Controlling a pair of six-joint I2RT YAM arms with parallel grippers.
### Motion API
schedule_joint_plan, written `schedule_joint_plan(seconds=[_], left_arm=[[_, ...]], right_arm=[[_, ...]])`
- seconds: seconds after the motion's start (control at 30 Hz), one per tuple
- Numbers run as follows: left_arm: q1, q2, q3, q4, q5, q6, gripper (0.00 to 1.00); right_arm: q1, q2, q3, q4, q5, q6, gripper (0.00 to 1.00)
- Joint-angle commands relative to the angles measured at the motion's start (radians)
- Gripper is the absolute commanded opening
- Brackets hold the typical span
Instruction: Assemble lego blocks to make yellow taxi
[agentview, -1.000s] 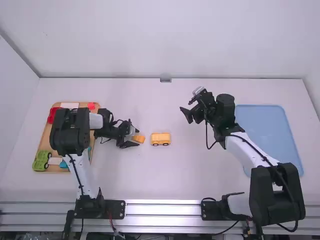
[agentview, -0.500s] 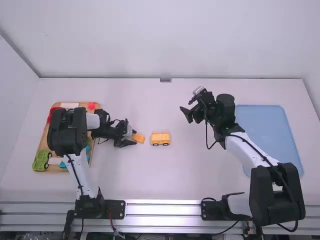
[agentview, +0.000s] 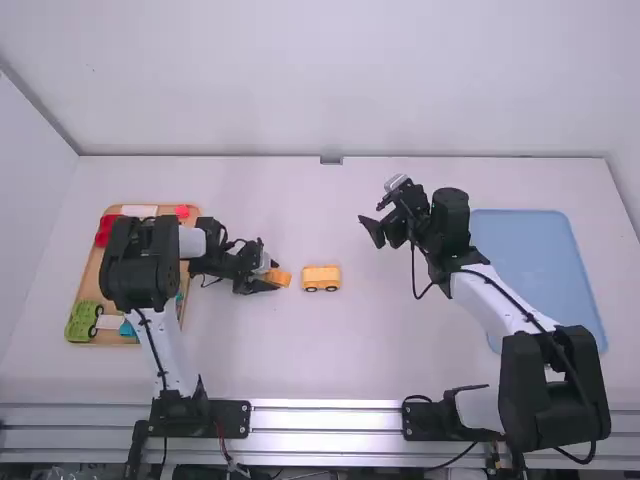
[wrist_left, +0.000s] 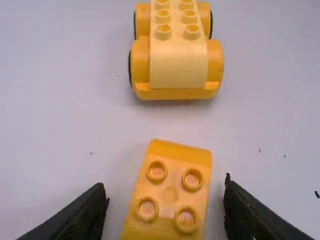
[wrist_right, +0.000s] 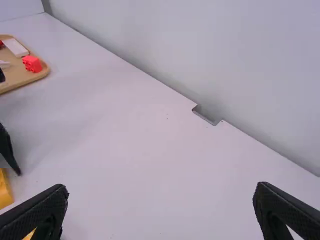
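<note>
In the high view my left gripper (agentview: 268, 275) is low over the table with a loose orange-yellow brick (agentview: 279, 278) between its fingers. The yellow car base with wheels (agentview: 321, 278) stands just right of that brick. In the left wrist view my left gripper (wrist_left: 166, 205) is open, a gap on each side of the four-stud brick (wrist_left: 170, 194); the car base (wrist_left: 178, 65) lies beyond, apart from it. My right gripper (agentview: 368, 224) hangs above the table, right of the car base. Seen in the right wrist view, my right gripper (wrist_right: 161, 197) is wide open, holding nothing.
A wooden tray (agentview: 88, 290) at the left holds several pieces, including a green wheeled piece (agentview: 82, 321) and red ones (agentview: 104, 230); the left arm reaches over it. A blue tray (agentview: 545, 270) lies at the right, partly behind the right arm.
My left gripper drew back slightly to the left, then came forward again around the loose brick, which has turned a little. The right arm has barely changed.
</note>
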Motion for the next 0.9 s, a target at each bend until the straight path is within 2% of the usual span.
schedule_joint_plan(seconds=[0.0, 0.5, 0.63, 0.8, 0.83, 0.87], left_arm=[[0.025, 0.013, -0.013, -0.010, -0.060, -0.026, 0.55], [-0.015, 0.013, -0.014, -0.007, -0.036, -0.003, 0.52], [-0.014, 0.013, -0.014, -0.008, -0.054, -0.003, 0.39], [-0.010, 0.004, 0.002, -0.042, -0.044, -0.009, 0.32], [-0.008, -0.006, 0.014, -0.075, -0.031, -0.017, 0.27], [-0.003, -0.031, 0.035, -0.142, -0.007, -0.015, 0.20]], right_arm=[[0.001, 0.001, -0.002, 0.001, -0.009, -0.001, 0.99], [0.001, 0.001, -0.002, 0.001, -0.009, -0.001, 0.99], [0.002, 0.001, -0.002, -0.001, -0.009, -0.001, 0.99], [0.001, 0.001, -0.002, -0.003, -0.008, -0.001, 0.99], [0.001, 0.001, -0.002, -0.019, -0.014, -0.009, 0.99], [0.000, 0.001, -0.002, -0.059, -0.055, -0.101, 0.99]])
